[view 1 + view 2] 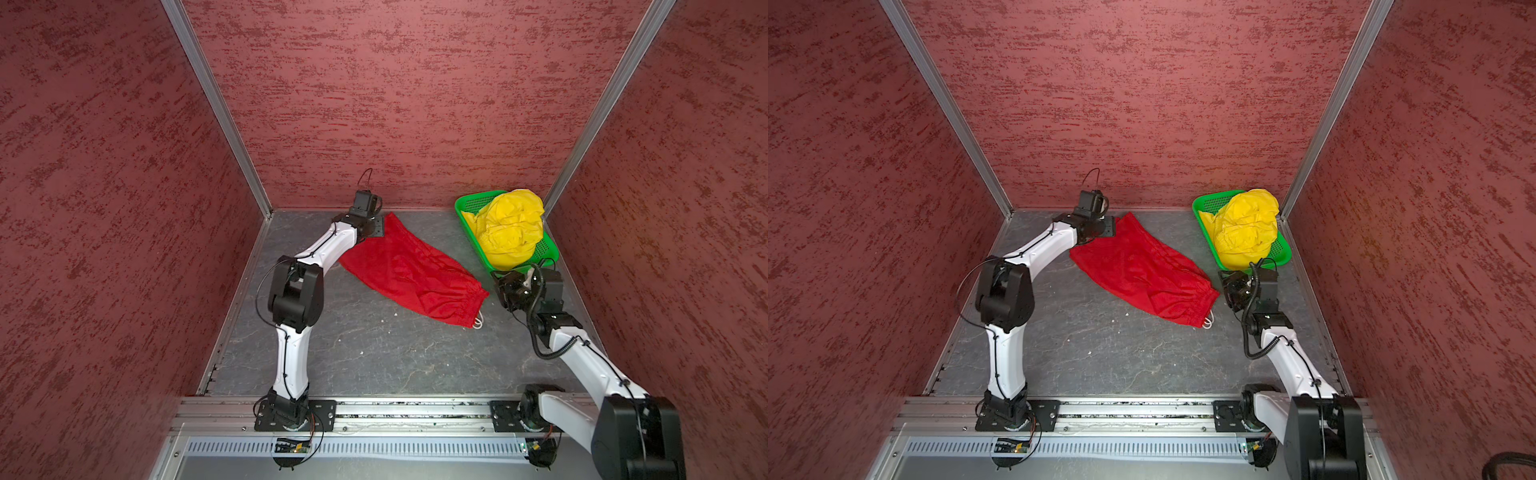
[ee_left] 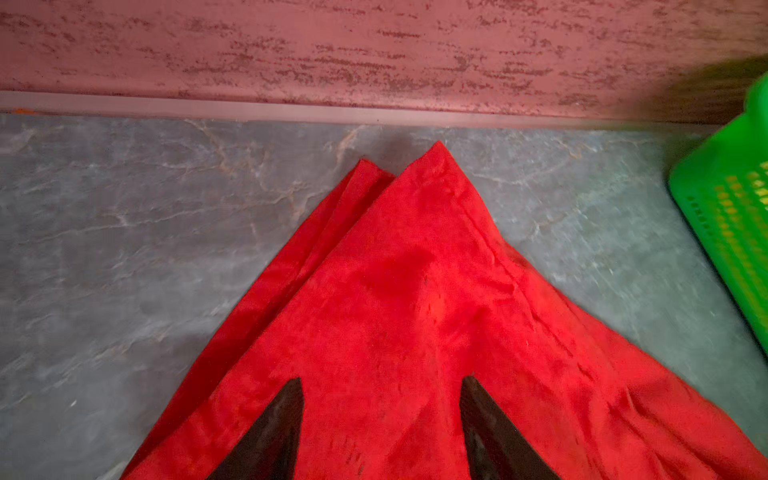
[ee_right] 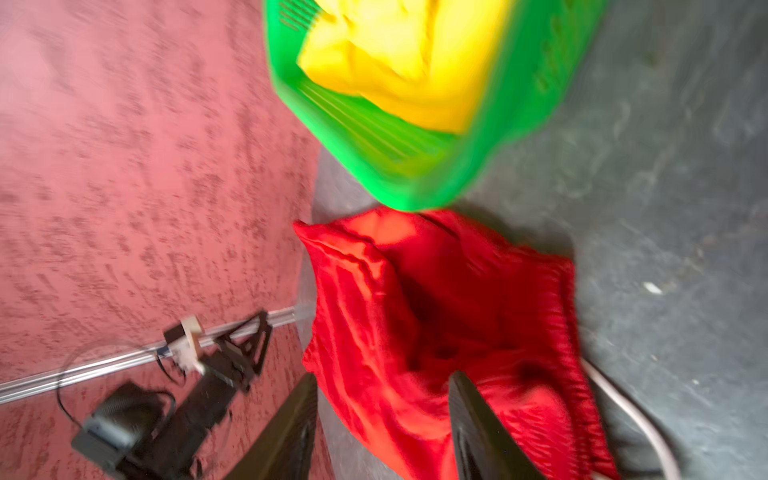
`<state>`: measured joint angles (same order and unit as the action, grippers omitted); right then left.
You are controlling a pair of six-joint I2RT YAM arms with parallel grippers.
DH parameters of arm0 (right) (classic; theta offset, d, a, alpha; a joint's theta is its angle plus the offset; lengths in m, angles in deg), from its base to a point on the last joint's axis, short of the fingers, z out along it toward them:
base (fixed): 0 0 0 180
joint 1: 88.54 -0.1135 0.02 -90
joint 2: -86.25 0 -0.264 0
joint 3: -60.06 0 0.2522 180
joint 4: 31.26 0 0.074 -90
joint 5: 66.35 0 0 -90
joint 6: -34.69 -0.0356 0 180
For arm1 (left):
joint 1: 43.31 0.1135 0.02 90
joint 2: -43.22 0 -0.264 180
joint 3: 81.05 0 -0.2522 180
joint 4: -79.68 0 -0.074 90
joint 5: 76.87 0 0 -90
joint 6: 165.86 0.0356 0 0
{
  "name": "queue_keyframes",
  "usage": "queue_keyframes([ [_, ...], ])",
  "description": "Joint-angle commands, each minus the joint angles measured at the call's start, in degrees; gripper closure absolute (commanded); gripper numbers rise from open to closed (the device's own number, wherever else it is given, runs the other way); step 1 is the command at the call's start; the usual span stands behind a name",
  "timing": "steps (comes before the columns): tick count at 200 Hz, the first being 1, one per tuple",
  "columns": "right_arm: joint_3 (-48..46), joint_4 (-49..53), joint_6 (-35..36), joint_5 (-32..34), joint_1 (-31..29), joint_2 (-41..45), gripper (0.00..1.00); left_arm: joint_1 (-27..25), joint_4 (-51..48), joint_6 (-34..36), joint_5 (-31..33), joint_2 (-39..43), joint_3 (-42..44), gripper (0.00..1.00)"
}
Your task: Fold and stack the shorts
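Note:
The red shorts (image 1: 411, 270) (image 1: 1142, 270) lie folded lengthwise on the grey table, running from the back middle to the right front. Their gathered waistband and white drawstring (image 1: 478, 322) are at the right front end. My left gripper (image 2: 382, 379) is open just above the leg end (image 2: 415, 270) near the back wall, with nothing between its fingers. My right gripper (image 3: 383, 375) is open beside the waistband end (image 3: 436, 311), and that view is blurred. The yellow shorts (image 1: 511, 228) (image 1: 1246, 228) (image 3: 395, 54) sit crumpled in the basket.
The green perforated basket (image 1: 469, 203) (image 1: 1208, 203) (image 2: 727, 199) (image 3: 415, 178) stands in the back right corner, just behind my right wrist. Red textured walls enclose the table on three sides. A metal rail carrying both arm bases (image 1: 374, 409) runs along the front.

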<state>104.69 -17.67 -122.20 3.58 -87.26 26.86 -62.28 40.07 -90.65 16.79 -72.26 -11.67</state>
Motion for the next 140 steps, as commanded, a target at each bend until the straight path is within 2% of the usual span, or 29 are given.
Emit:
queue_keyframes([
  [1, 2.61, 5.59, 7.05, 3.23, -1.56, 1.27, 0.53, 0.93, 9.66, -4.11, -8.5, 5.14, 10.37, 0.51],
  [15, 3.33, 3.54, 9.62, 1.76, -4.56, -0.05, 0.58, 1.03, 11.16, -4.26, -8.75, 6.19, 14.57, 0.59],
  [34, 4.48, 0.46, 11.89, 1.53, -9.55, -3.78, 0.62, 1.39, 10.19, -4.85, -9.11, 4.88, 16.22, 0.7],
  [71, 7.42, -6.4, 14.18, 0.13, -17.22, -14.93, 0.64, 1.98, 10.29, -7.18, -9.36, 1.47, 17.72, 0.81],
  [110, 6.09, -8.21, 14.66, 0.97, -17.8, -23.55, 0.64, 3.53, 9.32, -11.8, -6.64, 0.41, 21.57, 0.9],
  [140, 5.17, -3.4, 14.95, 6.13, -17.47, -27.17, 0.62, 6.04, 9.86, -14.19, -5.51, 2.19, 27.31, 0.94],
])
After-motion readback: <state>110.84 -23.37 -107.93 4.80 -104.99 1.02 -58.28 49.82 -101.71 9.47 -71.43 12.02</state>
